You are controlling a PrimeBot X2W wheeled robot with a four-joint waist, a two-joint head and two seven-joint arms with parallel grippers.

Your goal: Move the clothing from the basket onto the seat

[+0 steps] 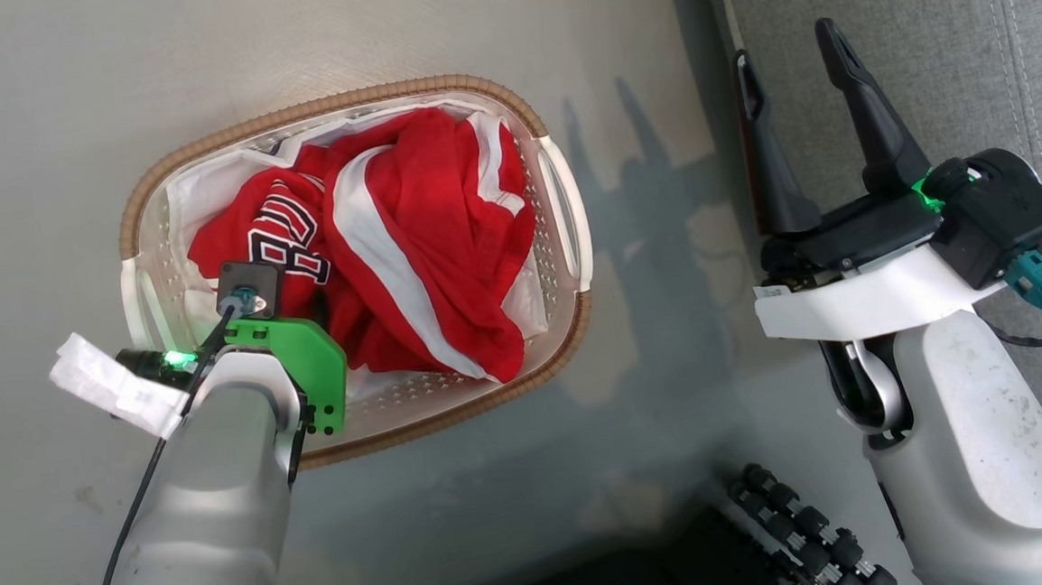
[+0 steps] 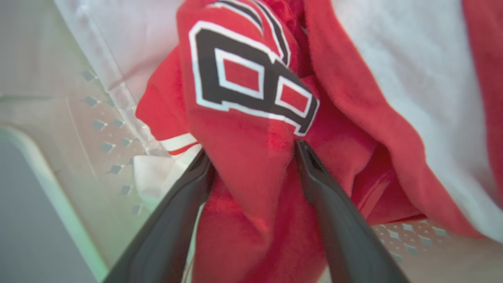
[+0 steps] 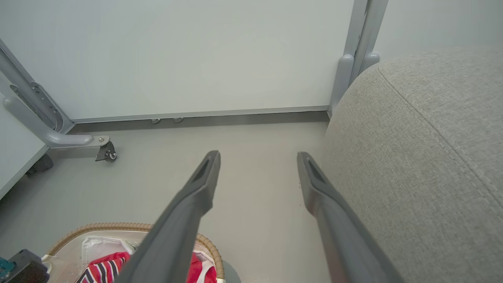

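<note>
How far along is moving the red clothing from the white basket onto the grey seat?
Done: nothing; both red white-striped garments lie in the white perforated plastic basket. In hand: the open left gripper straddles a jersey fold. To do: gripping, carrying both to the grey woven-fabric seat.

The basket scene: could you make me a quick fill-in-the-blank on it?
The clothing in the basket is mostly ____.
The left pincer has a fold of it ____ its fingers.
The right pincer is open and holds ____.
The grey seat lies on the robot's ____ side.
Missing: red; between; nothing; right.
</note>
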